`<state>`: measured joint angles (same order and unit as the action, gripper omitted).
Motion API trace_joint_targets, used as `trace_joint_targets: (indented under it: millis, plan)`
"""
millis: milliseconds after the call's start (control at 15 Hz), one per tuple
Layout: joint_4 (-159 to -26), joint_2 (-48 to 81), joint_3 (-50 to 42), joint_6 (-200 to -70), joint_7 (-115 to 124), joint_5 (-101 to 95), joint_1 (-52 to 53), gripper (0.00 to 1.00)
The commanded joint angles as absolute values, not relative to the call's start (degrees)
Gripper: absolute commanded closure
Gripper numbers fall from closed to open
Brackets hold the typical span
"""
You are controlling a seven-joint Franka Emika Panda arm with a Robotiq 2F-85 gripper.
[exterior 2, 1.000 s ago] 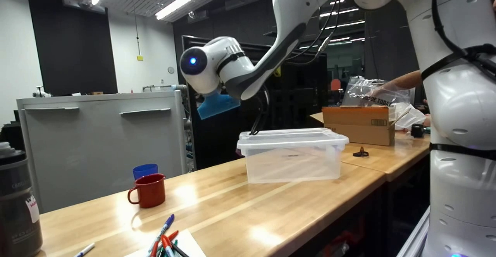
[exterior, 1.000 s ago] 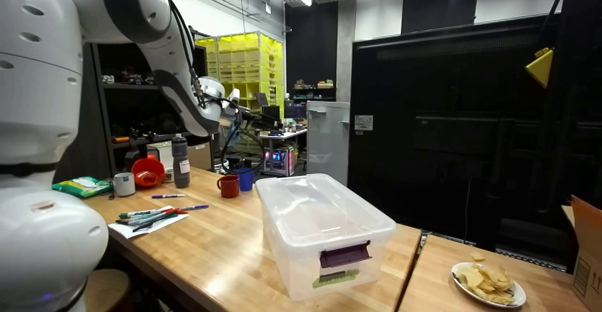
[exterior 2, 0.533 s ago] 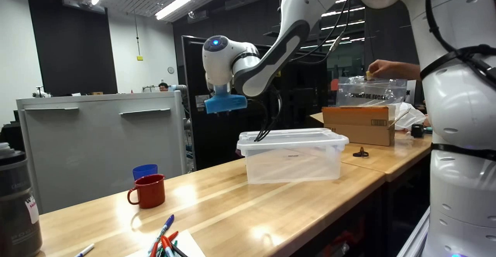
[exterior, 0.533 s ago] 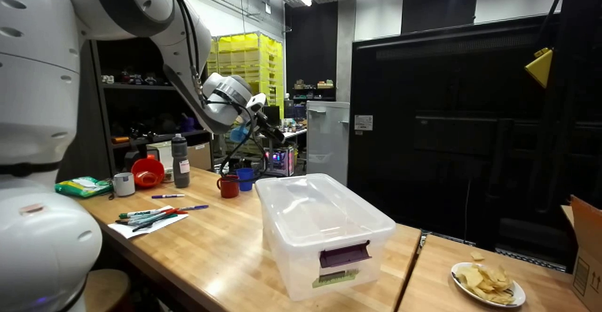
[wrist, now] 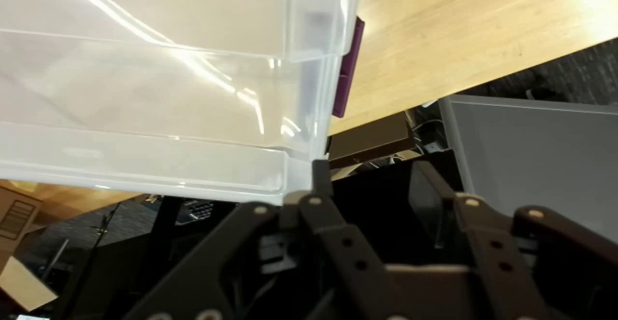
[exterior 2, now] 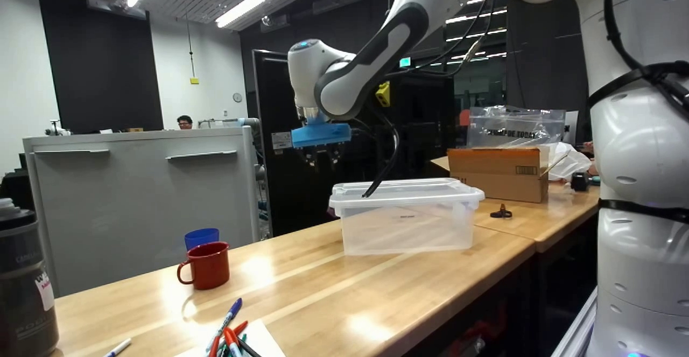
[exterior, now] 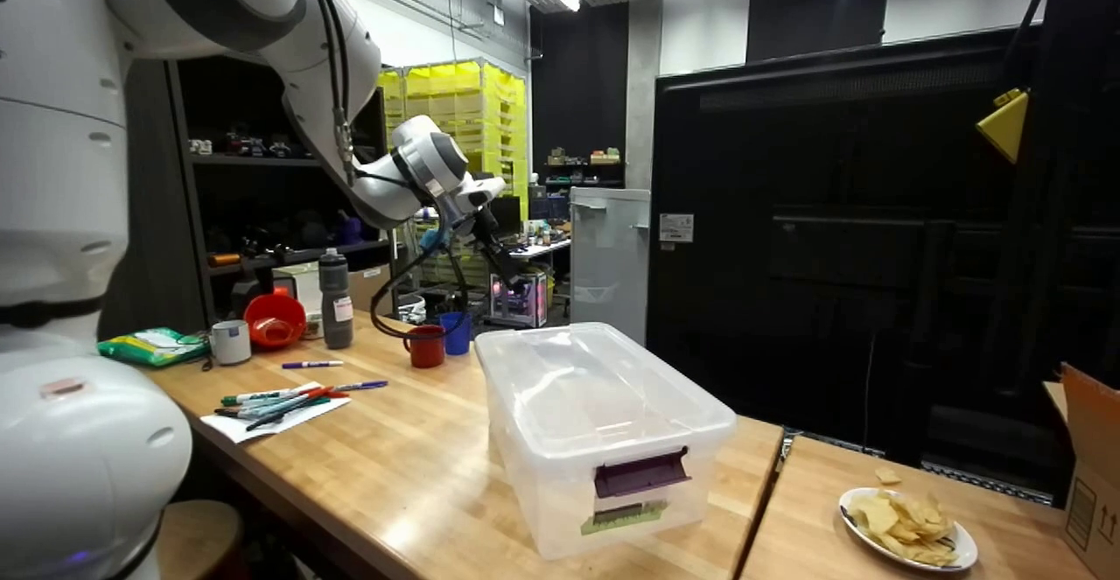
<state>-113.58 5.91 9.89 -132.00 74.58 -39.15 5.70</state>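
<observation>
My gripper (wrist: 372, 177) stands open in the wrist view, its dark fingers parted and only the dark background between them. In an exterior view the gripper (exterior: 506, 269) tilts downward in the air, above and behind a lidded clear plastic box (exterior: 604, 405). The same gripper (exterior 2: 322, 159) hangs under a blue mount (exterior 2: 321, 134) in an exterior view, higher than the box (exterior 2: 408, 228) and off to one side. The box's lid (wrist: 145, 93) and purple latch (wrist: 348, 69) fill the upper left of the wrist view. Nothing is seen touching the fingers.
A red mug (exterior 2: 210, 265) and blue cup (exterior 2: 202, 237) stand on the table, near a dark bottle (exterior: 335, 300). Several markers (exterior: 280, 403) lie on paper. A plate of chips (exterior: 910, 527) and a cardboard box (exterior 2: 498, 174) are past the clear box. Cables loop below the wrist.
The wrist has swung from nearly level to pointing more downward, the fingers dipping towards the clear box's side. The jaws have parted slightly. A person's hand has gone from above the plastic bag.
</observation>
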Motion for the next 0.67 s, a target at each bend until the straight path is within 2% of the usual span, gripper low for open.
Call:
trace_joint_targets:
  millis: [0, 200, 600]
  plan:
    - [-115.7, 0.2, 9.5, -123.5, 72.9, -37.1, 8.5, 0.22]
    - [-114.2, 0.0, 10.3, -114.8, 70.5, -36.8, 9.9, 0.02]
    - [-112.3, 4.6, 10.4, -109.2, 64.2, -33.1, 10.7, 0.00]
